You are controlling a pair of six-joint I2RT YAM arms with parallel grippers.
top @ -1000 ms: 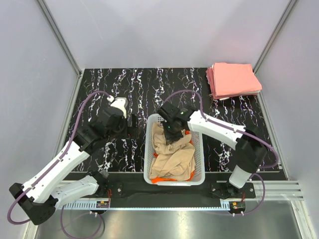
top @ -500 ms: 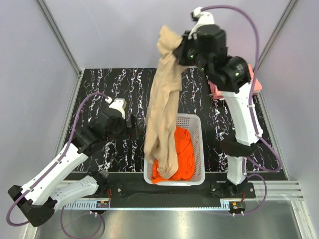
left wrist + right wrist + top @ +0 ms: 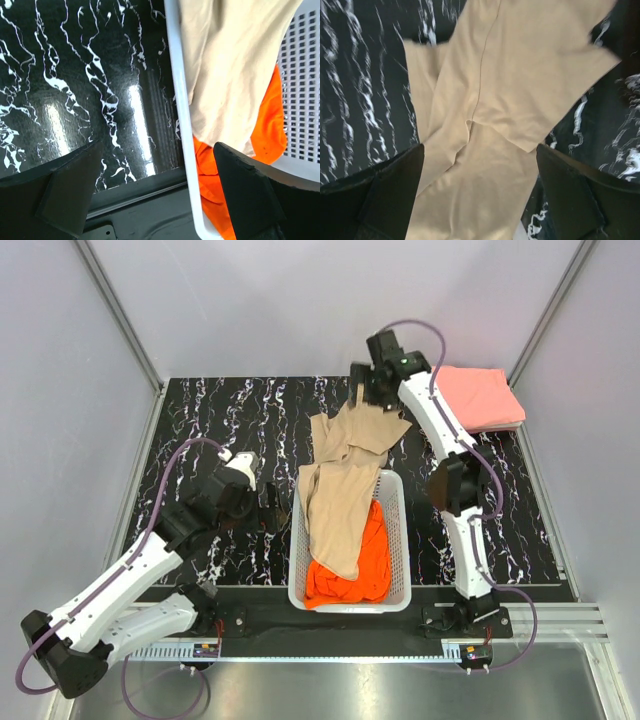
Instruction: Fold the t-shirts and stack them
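Basket (image 3: pixel 399 540) holds orange shirt (image 3: pixel 368 562), tan shirt (image 3: pixel 340 510) trails out (left pincer (image 3: pixel 156 150), right pincer (image 3: pixel 480 150) spread)

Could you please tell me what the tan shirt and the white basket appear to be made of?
Tan shirt: soft matte cloth, likely cotton; it drapes and creases. White basket: rigid plastic, by its moulded lattice walls.

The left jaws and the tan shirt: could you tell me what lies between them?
Bare table, then the basket's white wall, then the shirt; the top view shows it.
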